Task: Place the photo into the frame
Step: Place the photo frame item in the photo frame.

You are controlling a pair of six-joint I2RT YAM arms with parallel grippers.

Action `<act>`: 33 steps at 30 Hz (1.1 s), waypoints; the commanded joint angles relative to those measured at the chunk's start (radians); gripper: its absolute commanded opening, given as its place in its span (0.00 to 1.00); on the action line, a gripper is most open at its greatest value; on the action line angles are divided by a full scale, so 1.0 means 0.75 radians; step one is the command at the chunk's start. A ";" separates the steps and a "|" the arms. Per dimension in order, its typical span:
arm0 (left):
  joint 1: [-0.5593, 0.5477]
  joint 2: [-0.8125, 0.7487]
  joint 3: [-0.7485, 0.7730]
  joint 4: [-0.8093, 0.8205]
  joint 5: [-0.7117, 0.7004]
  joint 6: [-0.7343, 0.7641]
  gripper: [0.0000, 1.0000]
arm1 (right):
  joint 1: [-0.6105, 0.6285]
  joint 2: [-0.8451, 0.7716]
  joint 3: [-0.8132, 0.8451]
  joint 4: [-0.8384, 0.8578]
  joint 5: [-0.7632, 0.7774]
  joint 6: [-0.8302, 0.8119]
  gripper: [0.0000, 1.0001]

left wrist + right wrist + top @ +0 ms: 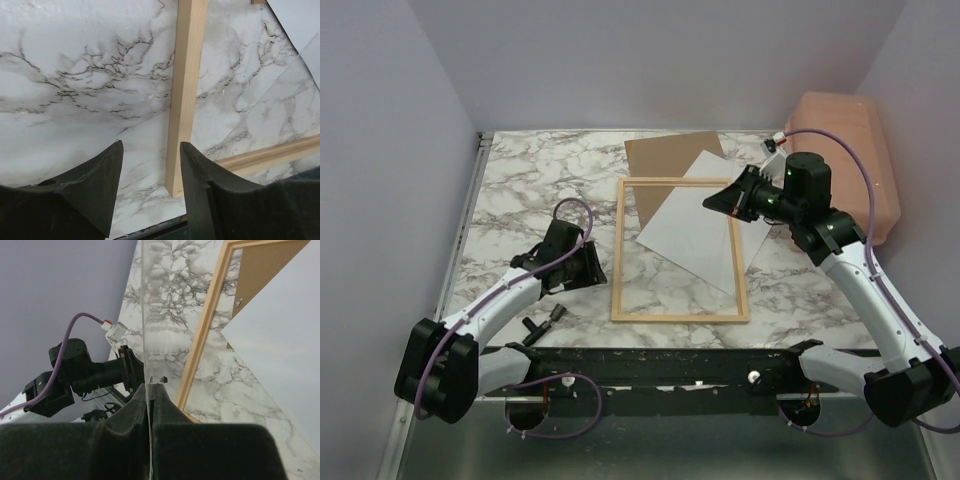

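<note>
The frame [618, 250], thin light wood, lies flat on the marble table; it also shows in the left wrist view [187, 75] and the right wrist view [205, 330]. The photo [695, 225], white side up, lies skewed under the frame's far right corner and shows in the right wrist view [280, 340]. My right gripper [712, 203] [151, 386] is shut on the edge of the clear pane [144, 315], holding it tilted up above the frame's right side. My left gripper [588, 265] [150, 150] is open and empty, just left of the frame's near left corner.
The brown backing board [665, 155] lies at the back, partly under the photo. A pink bin [850, 160] stands at the back right. A small black tool [545, 320] lies near the front edge, left of the frame. Walls close off three sides.
</note>
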 commanded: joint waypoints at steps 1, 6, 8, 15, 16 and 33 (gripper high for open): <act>0.007 0.021 0.055 -0.067 -0.129 0.101 0.49 | 0.002 0.025 -0.020 0.091 -0.101 0.036 0.01; 0.002 0.079 0.033 0.002 -0.083 0.100 0.46 | 0.002 0.045 0.004 0.029 -0.087 -0.015 0.01; -0.005 0.094 0.031 0.015 -0.078 0.096 0.46 | 0.002 0.048 0.028 -0.018 -0.055 -0.047 0.01; -0.060 0.131 0.033 0.068 -0.049 0.078 0.45 | 0.002 0.030 0.080 -0.105 -0.002 -0.086 0.01; -0.073 0.138 0.036 0.073 -0.049 0.073 0.45 | 0.002 0.029 0.083 -0.112 -0.006 -0.089 0.01; -0.186 0.316 0.040 0.079 -0.168 0.030 0.27 | 0.000 0.115 0.106 -0.146 -0.160 -0.079 0.01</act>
